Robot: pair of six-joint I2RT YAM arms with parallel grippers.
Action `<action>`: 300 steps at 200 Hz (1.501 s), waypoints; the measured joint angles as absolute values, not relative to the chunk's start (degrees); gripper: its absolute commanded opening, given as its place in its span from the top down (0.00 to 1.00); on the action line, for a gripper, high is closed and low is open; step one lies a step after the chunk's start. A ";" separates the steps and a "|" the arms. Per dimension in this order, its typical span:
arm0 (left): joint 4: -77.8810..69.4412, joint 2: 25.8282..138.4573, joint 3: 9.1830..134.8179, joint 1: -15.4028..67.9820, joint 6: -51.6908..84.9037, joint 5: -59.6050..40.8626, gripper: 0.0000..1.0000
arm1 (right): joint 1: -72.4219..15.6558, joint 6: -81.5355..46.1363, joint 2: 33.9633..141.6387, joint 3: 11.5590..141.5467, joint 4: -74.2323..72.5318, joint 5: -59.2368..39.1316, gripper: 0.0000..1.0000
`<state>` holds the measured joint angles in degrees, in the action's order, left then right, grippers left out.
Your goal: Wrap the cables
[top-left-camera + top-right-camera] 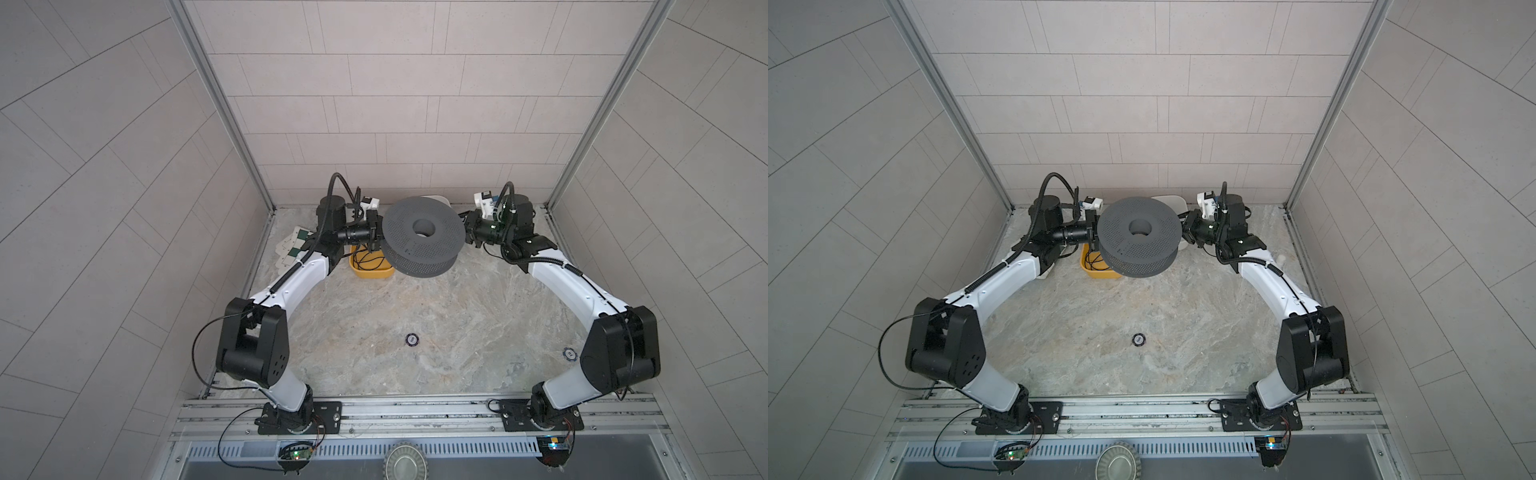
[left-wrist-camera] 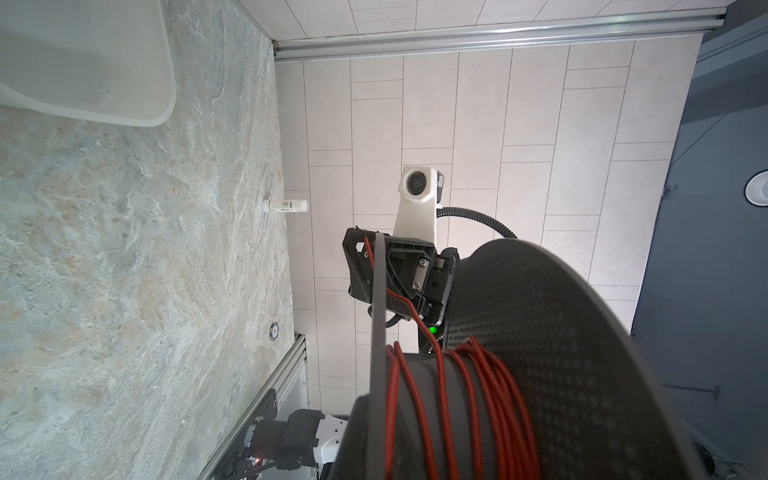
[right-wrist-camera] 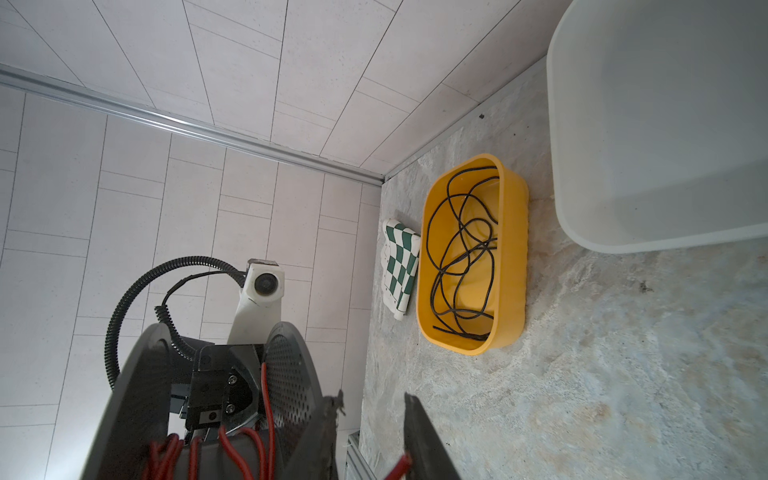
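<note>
I find the left gripper (image 1: pixel 375 234) clamped on the perforated grey plastic spool (image 1: pixel 419 249). Beside the spool, the right gripper (image 3: pixel 374 397) stands parted around the thin red wire (image 2: pixel 441 374).

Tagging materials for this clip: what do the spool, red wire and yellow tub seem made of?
The spool: probably rigid plastic, matte dark grey, flanges perforated with small holes. The wire: flexible red sheath, likely rubbery plastic, bending in loose turns. The tub: likely moulded plastic, smooth yellow, rounded seamless corners.
</note>
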<state>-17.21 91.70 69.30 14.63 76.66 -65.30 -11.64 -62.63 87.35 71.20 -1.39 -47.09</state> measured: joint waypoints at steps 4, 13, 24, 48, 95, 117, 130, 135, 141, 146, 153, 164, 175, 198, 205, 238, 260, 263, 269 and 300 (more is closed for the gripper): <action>-17.21 91.70 69.30 14.63 76.66 -65.30 1.00 | -11.68 -62.78 87.35 71.13 -1.56 -47.05 0.72; -17.21 91.70 69.30 14.63 76.66 -65.25 1.00 | -11.77 -63.13 87.35 71.02 -1.93 -46.83 0.72; -17.23 91.70 69.30 14.63 76.66 -65.25 1.00 | -12.03 -63.48 87.31 70.83 -2.33 -46.26 0.72; -17.19 91.70 69.30 14.41 76.66 -65.28 1.00 | -12.69 -64.03 87.29 70.78 -2.61 -44.75 0.70; -17.37 91.70 69.32 14.33 76.69 -64.23 1.00 | -14.37 -64.73 86.74 70.78 -3.09 -44.86 0.65; -17.69 91.70 69.60 14.33 76.69 -64.20 1.00 | -15.18 -64.75 86.56 70.78 -2.76 -45.30 0.65; -17.67 91.70 69.87 14.33 76.69 -64.23 1.00 | -15.38 -64.73 86.56 70.78 -2.83 -45.34 0.68; -17.67 91.70 69.91 14.33 76.71 -64.20 1.00 | -15.35 -64.77 86.52 70.78 -2.85 -45.36 0.69; -17.61 91.70 69.93 14.33 76.71 -64.20 1.00 | -15.35 -64.77 86.46 70.78 -2.87 -45.41 0.70; -17.50 91.70 69.93 14.33 76.73 -64.20 1.00 | -15.38 -64.75 86.46 70.78 -2.92 -45.43 0.72; -17.41 91.70 69.93 14.33 76.75 -64.20 1.00 | -15.35 -64.79 86.43 70.76 -3.07 -45.52 0.76; -17.23 91.70 69.93 14.33 77.03 -64.16 1.00 | -15.38 -64.88 86.41 70.63 -3.60 -45.67 0.84; -16.88 91.70 69.93 14.33 77.30 -64.23 1.00 | -15.35 -65.28 86.21 70.13 -4.62 -45.74 0.92; -16.45 91.83 69.93 14.22 77.23 -64.36 1.00 | -15.09 -68.27 85.06 69.17 -7.16 -46.09 1.00; -16.84 91.83 69.93 14.26 77.17 -64.47 1.00 | -15.09 -68.73 84.66 68.84 -7.51 -45.98 1.00; -17.63 91.83 69.95 14.26 77.30 -64.69 1.00 | -15.11 -70.76 84.07 66.92 -10.20 -45.63 1.00; -17.63 91.83 69.95 14.26 77.32 -64.73 0.98 | -15.11 -72.86 84.07 65.34 -13.43 -45.67 1.00; -17.63 91.83 69.95 14.26 77.32 -64.71 0.97 | -15.11 -73.14 84.07 65.12 -13.91 -45.65 1.00; -17.63 91.83 69.95 14.26 77.34 -64.73 0.92 | -15.11 -73.89 84.07 64.53 -15.03 -45.65 1.00; -17.69 91.83 69.95 14.13 77.45 -63.94 0.74 | -15.18 -77.67 84.44 62.37 -20.34 -45.50 1.00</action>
